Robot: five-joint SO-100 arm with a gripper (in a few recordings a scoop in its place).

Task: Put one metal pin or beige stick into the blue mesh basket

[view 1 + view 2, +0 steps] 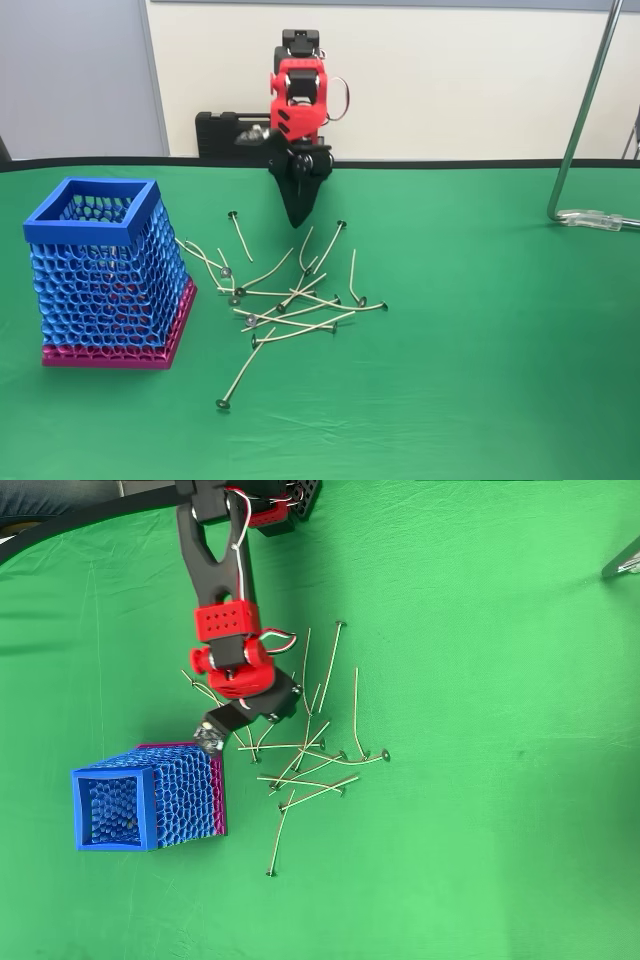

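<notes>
1. Fixed view: the red and black arm (298, 95) stands at the far edge of the green tabletop (480, 330), its forearm dropped steeply so that the gripper (298, 215) points straight down, its dark tip just above the cloth behind the scattered pins.
2. Fixed view: the gripper's fingers come together in one tapered point with no gap visible between them; nothing is seen held.
3. Fixed view: the blue mesh basket (105, 270) stands upright at the left on its magenta base, open mouth up, beside the pile.
4. Fixed view: the beige pins (290, 300) lie flat in a loose crossed heap right of the basket, long axes in many directions. One pin (245, 370) lies apart at the near side, running diagonally with its dark head towards the camera and left.
5. Overhead view: the arm (225, 620) reaches down the picture from the top edge; the gripper's camera mount juts down-left, its end close to the basket's upper right corner.
6. Overhead view: whether the fingers are parted cannot be told here; no pin is seen in them.
7. Overhead view: the basket (150, 805) sits at lower left; the pins (310, 765) spread to its right, several running roughly up and down the picture, others crosswise. The outlying pin (280, 840) points down-left, head lowest.
</notes>
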